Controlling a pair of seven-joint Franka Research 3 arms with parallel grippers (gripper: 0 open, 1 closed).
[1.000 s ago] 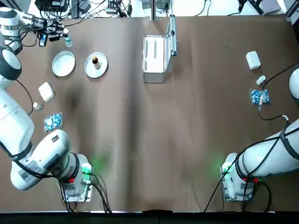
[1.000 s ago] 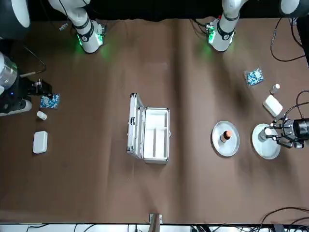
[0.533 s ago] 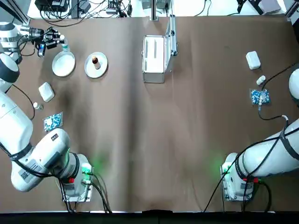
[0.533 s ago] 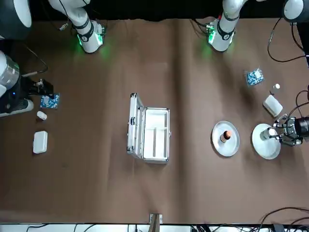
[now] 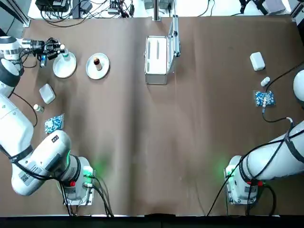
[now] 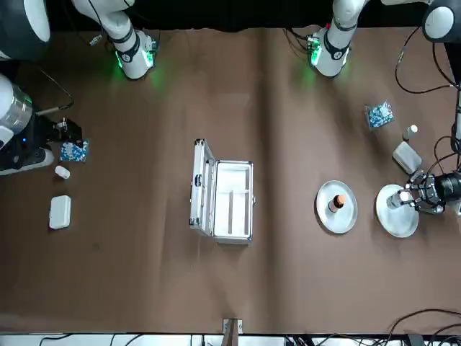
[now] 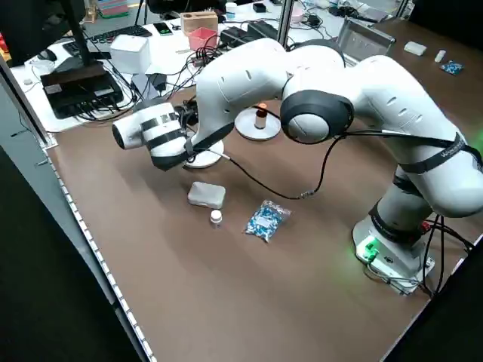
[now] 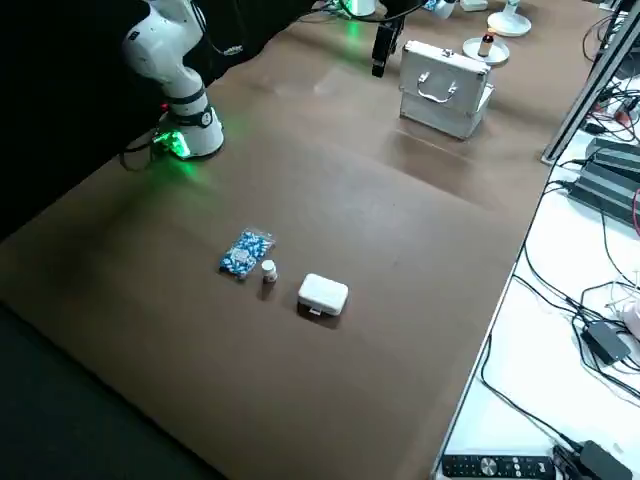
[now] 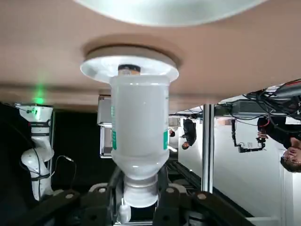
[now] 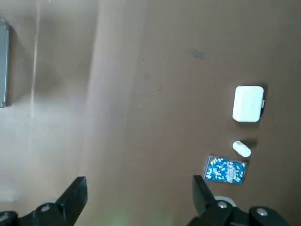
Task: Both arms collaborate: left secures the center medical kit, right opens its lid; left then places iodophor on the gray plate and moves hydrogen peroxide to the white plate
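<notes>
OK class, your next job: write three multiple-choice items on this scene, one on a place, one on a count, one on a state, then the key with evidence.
1. Where is the iodophor?
A) Inside the medical kit
B) On the grey-rimmed plate
C) In the right gripper

2. How many bags of blue-and-white packets are out?
A) One
B) Three
C) Two

3. What is the left gripper doing?
A) Holding the hydrogen peroxide
B) Standing open and empty
C) Holding the medical kit

Key:
1 B: the top view shows the brown bottle standing there.
2 C: the front view shows one toward each side.
3 A: the left wrist view shows the bottle's neck between its fingers, near the other plate.
</notes>
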